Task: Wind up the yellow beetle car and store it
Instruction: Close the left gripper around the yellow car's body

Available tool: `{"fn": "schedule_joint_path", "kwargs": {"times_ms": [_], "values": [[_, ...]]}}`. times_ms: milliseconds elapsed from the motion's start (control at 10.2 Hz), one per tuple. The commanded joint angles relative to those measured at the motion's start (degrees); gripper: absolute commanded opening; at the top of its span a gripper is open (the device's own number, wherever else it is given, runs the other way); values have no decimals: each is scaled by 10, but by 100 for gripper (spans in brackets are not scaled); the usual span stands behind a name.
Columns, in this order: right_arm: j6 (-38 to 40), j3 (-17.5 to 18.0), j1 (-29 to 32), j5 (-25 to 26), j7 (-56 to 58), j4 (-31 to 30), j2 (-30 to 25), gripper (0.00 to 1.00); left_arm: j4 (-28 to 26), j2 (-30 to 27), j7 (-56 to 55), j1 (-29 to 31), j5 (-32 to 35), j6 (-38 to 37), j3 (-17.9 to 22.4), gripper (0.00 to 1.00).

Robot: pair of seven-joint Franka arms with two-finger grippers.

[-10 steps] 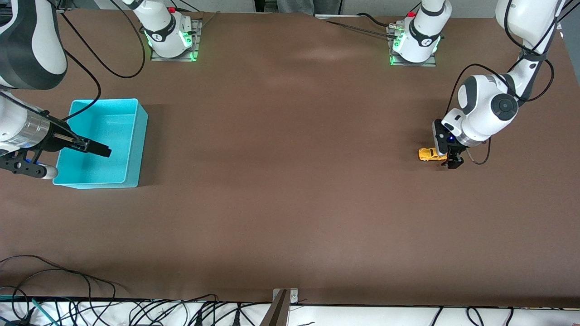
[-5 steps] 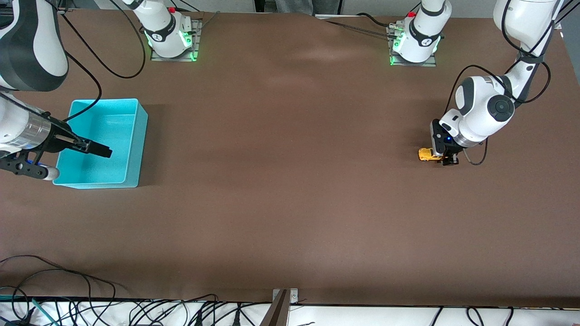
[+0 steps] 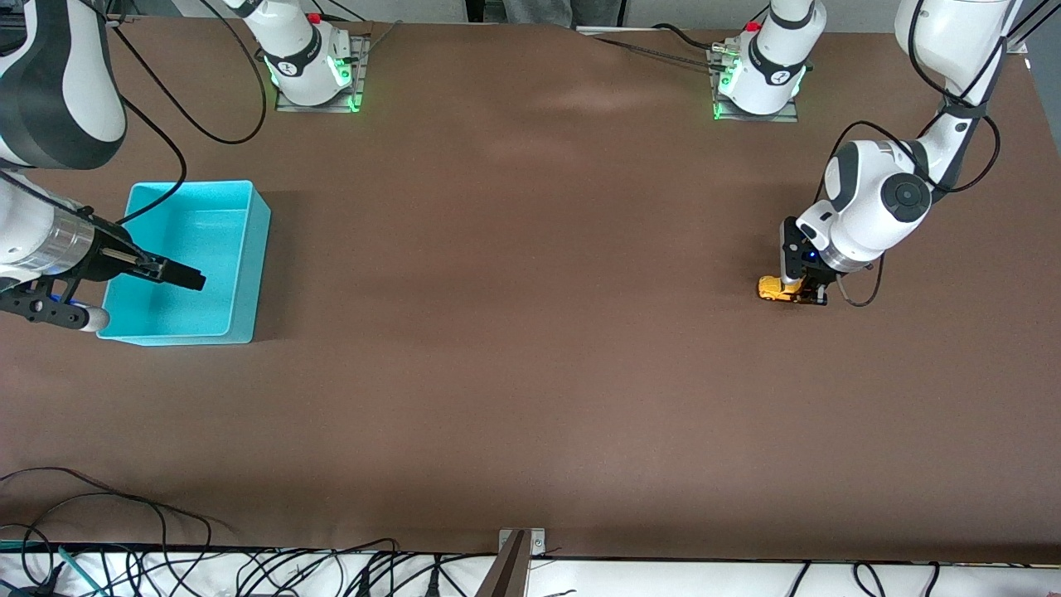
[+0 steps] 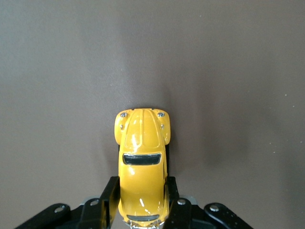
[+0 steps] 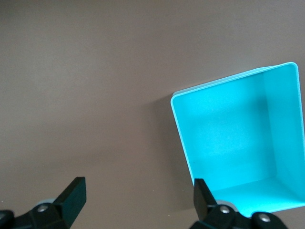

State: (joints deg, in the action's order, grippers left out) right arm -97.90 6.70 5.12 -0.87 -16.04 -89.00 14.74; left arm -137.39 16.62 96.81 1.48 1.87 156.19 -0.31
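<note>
— Any readable text, labels, numbers or signs?
— None. Small dark marks on the white arm bases near the green lights, too tiny to read.
— On the yellow beetle car or the turquoise bin?
— Nothing printed on either. Plain brown bench, unmarked.

Brown table, cables along edge
</note>
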Motion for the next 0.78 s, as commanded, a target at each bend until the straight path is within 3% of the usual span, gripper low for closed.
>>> {"fn": "schedule_joint_path", "kwargs": {"times_ms": [0, 685], "values": [[-4, 3, 2, 10, -6, 1, 2, 100, 1, -3, 20, 0, 8, -3, 3, 0], [-4, 2, 2, 10, -7, 2, 5, 100, 9, 44, 22, 26, 1, -2, 9, 0]]}}
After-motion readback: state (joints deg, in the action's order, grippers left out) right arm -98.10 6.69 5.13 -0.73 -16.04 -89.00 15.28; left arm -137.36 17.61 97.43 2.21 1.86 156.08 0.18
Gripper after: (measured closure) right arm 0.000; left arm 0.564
